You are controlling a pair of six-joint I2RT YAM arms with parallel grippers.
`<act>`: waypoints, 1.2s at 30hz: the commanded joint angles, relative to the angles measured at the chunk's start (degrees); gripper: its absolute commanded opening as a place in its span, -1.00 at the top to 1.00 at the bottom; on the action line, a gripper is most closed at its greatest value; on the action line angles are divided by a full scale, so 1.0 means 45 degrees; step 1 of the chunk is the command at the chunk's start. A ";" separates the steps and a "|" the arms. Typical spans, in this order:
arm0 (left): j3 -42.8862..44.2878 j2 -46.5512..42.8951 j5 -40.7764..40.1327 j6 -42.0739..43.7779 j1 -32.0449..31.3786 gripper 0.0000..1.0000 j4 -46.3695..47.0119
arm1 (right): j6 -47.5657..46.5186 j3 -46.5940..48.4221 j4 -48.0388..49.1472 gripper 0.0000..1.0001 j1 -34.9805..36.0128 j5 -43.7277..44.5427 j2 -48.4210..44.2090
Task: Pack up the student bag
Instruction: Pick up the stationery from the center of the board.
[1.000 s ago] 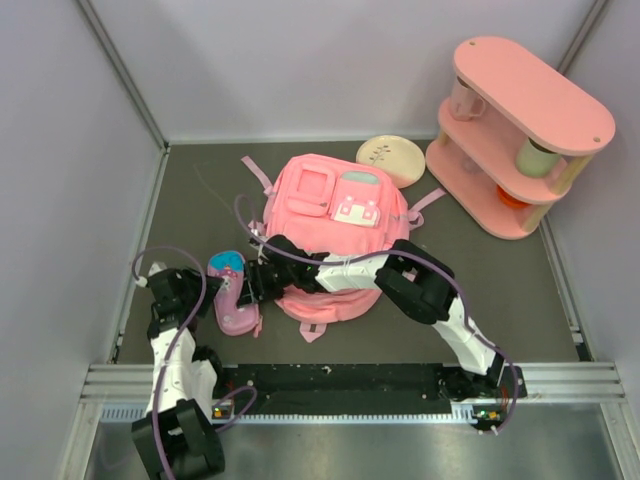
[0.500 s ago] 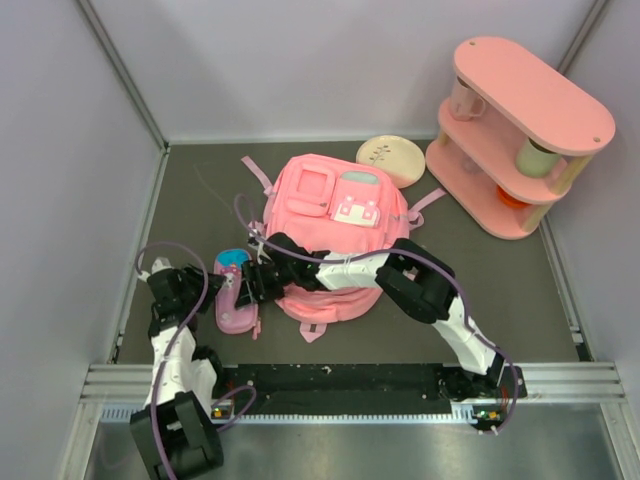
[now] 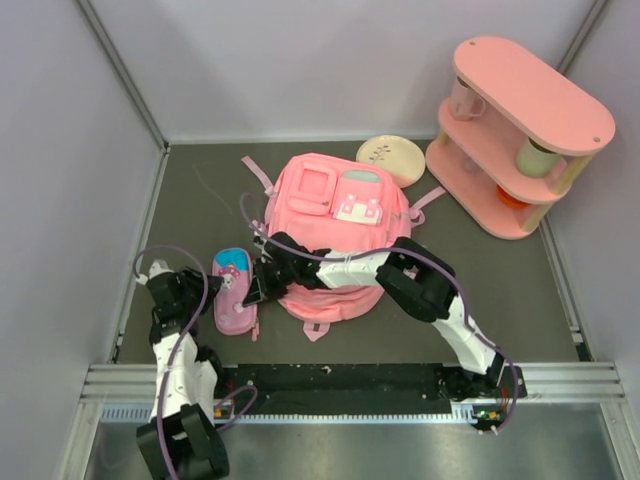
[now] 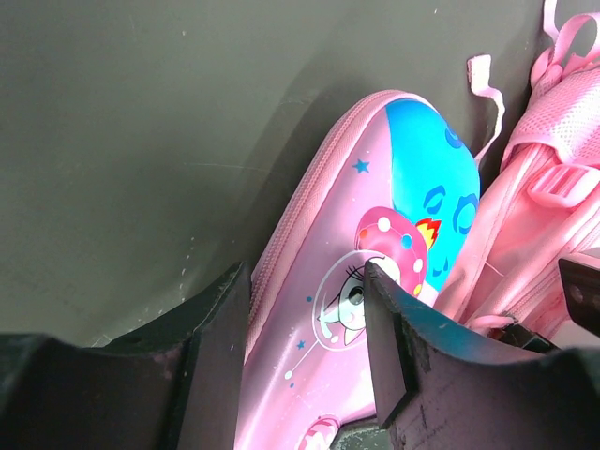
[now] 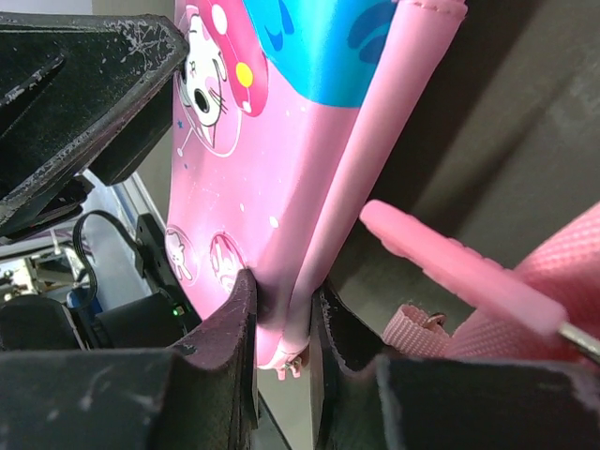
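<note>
**Right claw pinches the pouch beside the student bag**

You are looking down on a dark grey table (image 3: 200,215). The student bag (image 3: 340,232) lies flat at its middle, front side up. It is soft, puffy pink fabric with a rounded outline, square front pockets, a white-and-mint patch and thin straps trailing outward.

Your right arm (image 3: 350,265) lies across the bag's near half. The right claw (image 3: 256,291) sits just off the bag's left edge. Its fingers are pressed together on the thin stitched rim of a small pouch (image 3: 232,300). The pouch is smooth, glossy pink with a blue patch and cartoon prints, and it lies just beside the bag. Woven pink strap webbing shows close to those fingers.

The left claw (image 4: 302,274) is at the pouch's other side. Its black fingers stand apart over the printed face, and you cannot tell whether they touch it.
</note>
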 commanded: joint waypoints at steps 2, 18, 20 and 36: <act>0.0512 -0.0219 0.2518 -0.0623 -0.0382 0.81 -0.2567 | -0.1204 -0.0324 0.0900 1.00 0.0177 0.1870 -0.0894; 0.6213 -0.1196 -0.0216 0.1544 -0.0382 -0.64 -0.6923 | -0.1712 -0.2025 0.1994 1.00 0.0119 0.1053 -0.3922; 0.6625 -0.1255 -0.0334 0.1875 -0.0401 -0.66 -0.7059 | -0.1674 -0.2569 0.2596 1.00 0.0119 0.0081 -0.4563; 0.8036 -0.0747 0.3099 0.3947 -0.0479 -0.91 -0.5794 | -0.2298 -0.8447 -0.0717 1.00 -0.1830 0.4016 -1.2531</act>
